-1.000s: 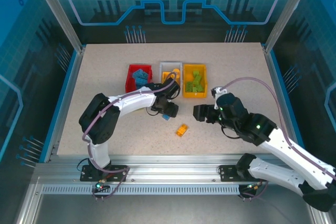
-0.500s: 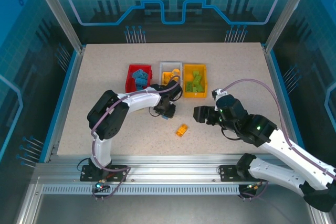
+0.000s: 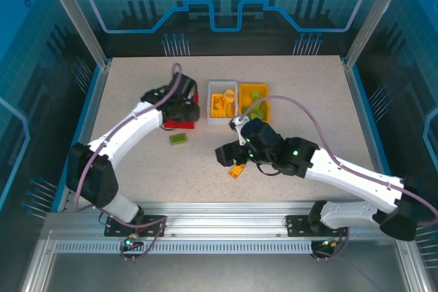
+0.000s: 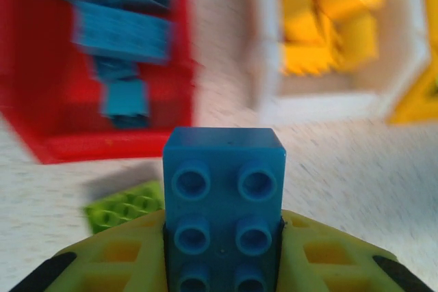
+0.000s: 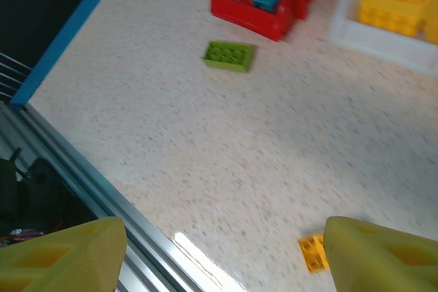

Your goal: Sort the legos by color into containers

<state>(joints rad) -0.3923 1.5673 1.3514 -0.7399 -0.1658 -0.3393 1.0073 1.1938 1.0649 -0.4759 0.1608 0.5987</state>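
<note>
Speckled beige counter (image 3: 308,94). Toward 12 o'clock from centre, a row of three: red bin (image 3: 179,125), white bin (image 3: 222,83), orange-yellow bin (image 3: 266,106). Loose green brick (image 3: 179,139) just at 6 o'clock of the red bin. Loose orange-yellow brick (image 3: 237,170) at 6 o'clock of the white bin, well apart.

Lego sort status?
Done: blue bricks in red bin, yellow bricks in white bin, green bricks in yellow bin. In hand: left gripper holds a blue brick. Left: loose green brick and orange brick; right gripper open near the orange.
</note>
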